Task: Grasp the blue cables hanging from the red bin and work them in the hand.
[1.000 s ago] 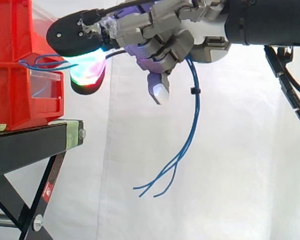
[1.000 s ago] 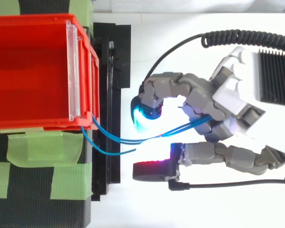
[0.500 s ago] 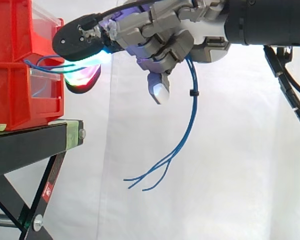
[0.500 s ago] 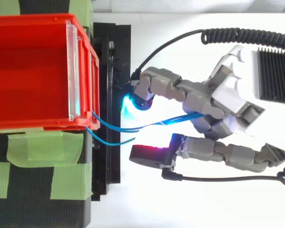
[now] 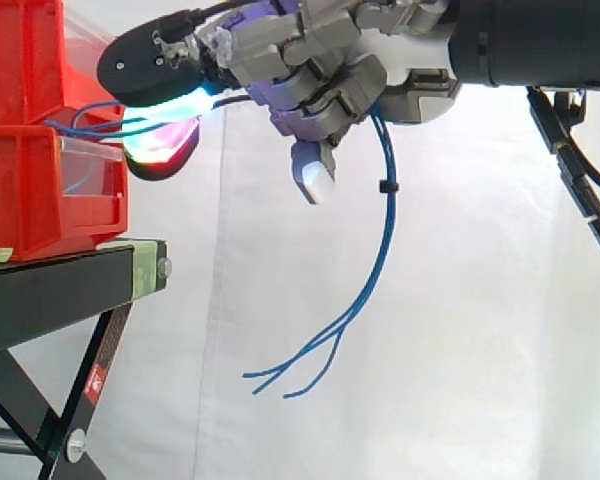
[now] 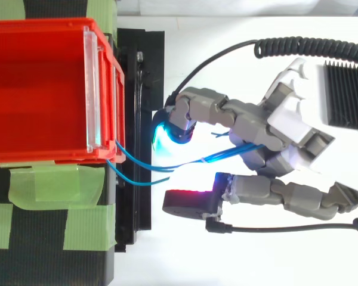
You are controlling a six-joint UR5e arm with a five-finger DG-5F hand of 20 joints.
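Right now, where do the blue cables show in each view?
Side view: the blue cables run from the red bin at left through the hand at top, then hang loose down the centre.
Top view: the blue cables leave the bin's lower right corner and cross rightward into the hand's curled fingers.
Shared landmark: the red bin.

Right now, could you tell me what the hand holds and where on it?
The blue cables, mid-length, in the curled fingers of the hand; free ends dangle below.
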